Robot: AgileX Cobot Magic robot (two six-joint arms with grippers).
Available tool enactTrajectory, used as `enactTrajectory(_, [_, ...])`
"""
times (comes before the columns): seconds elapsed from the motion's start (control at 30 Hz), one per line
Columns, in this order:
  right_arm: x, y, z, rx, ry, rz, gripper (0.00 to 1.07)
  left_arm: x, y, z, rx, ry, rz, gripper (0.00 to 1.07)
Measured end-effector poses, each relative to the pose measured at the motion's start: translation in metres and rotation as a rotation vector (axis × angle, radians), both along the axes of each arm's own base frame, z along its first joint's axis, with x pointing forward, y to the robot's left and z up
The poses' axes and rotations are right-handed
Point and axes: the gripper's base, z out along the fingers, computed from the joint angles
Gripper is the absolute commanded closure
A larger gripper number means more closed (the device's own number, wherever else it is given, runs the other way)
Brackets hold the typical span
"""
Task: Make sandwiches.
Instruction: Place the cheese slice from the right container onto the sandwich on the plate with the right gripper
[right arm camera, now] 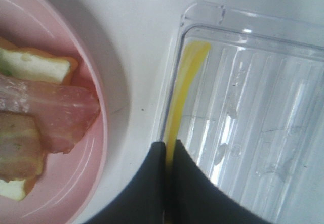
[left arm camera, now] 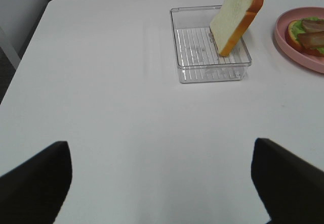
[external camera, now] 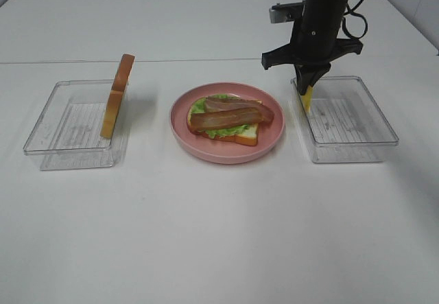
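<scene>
I see the table [external camera: 219,249], with the left tray [external camera: 48,127] holding a bread slice [external camera: 118,98] on edge. At centre, the plate [external camera: 226,154] carries the open sandwich [external camera: 230,120]. At upper right, my right claw [right arm camera: 169,155] pinches the cheese [external camera: 307,99] at the right tray's [external camera: 384,138] left wall. My left claw [left arm camera: 162,183] is spread wide, holding nothing.

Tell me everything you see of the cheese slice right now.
The cheese slice is thin, yellow, slightly bowed, seen edge-on. It hangs upright, its top edge pinched in the shut right tool, just inside the clear right tray along the wall nearest the pink plate. Whether it touches the tray floor is unclear.
</scene>
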Motion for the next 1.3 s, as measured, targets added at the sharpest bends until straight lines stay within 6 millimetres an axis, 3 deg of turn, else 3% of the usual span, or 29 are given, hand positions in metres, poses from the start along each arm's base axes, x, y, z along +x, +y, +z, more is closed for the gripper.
enactTrajectory(0.03, [0.0, -0.001, 0.014, -0.002, -0.027, 0.001, 1.07, 0.0, 0.0, 0.0, 0.0, 0.0, 0.0, 0.18])
enactTrajectory(0.13, [0.0, -0.001, 0.021, -0.002, -0.039, 0.001, 1.07, 0.0, 0.0, 0.0, 0.0, 0.0, 0.0, 0.18])
enactTrajectory(0.2, [-0.002, -0.002, 0.056, 0.022, -0.114, -0.001, 1.07, 0.0, 0.0, 0.0, 0.0, 0.0, 0.0, 0.18])
enactTrajectory(0.23, [-0.002, -0.002, 0.056, 0.022, -0.114, -0.001, 1.07, 0.0, 0.0, 0.0, 0.0, 0.0, 0.0, 0.18])
enactTrajectory(0.3, [-0.007, 0.001, 0.075, 0.075, -0.142, -0.004, 1.07, 0.0, 0.0, 0.0, 0.0, 0.0, 0.0, 0.18])
enactTrajectory(0.4, [-0.009, 0.002, 0.08, 0.099, -0.145, -0.004, 1.07, 0.0, 0.0, 0.0, 0.0, 0.0, 0.0, 0.18])
enactTrajectory(0.47, [-0.016, 0.013, 0.095, 0.24, -0.131, 0.022, 1.07, 0.0, 0.0, 0.0, 0.0, 0.0, 0.0, 0.18])
enactTrajectory(0.83, [-0.027, 0.039, 0.106, 0.487, -0.075, 0.052, 1.07, 0.0, 0.0, 0.0, 0.0, 0.0, 0.0, 0.18])
enactTrajectory(1.03, [-0.042, 0.074, 0.107, 0.502, -0.052, 0.127, 1.07, 0.0, 0.0, 0.0, 0.0, 0.0, 0.0, 0.18])
enactTrajectory(1.07, [-0.048, 0.088, 0.107, 0.502, -0.046, 0.158, 1.07, 0.0, 0.0, 0.0, 0.0, 0.0, 0.0, 0.18])
enactTrajectory(1.3, [-0.06, 0.114, 0.106, 0.507, -0.05, 0.212, 1.07, 0.0, 0.0, 0.0, 0.0, 0.0, 0.0, 0.18])
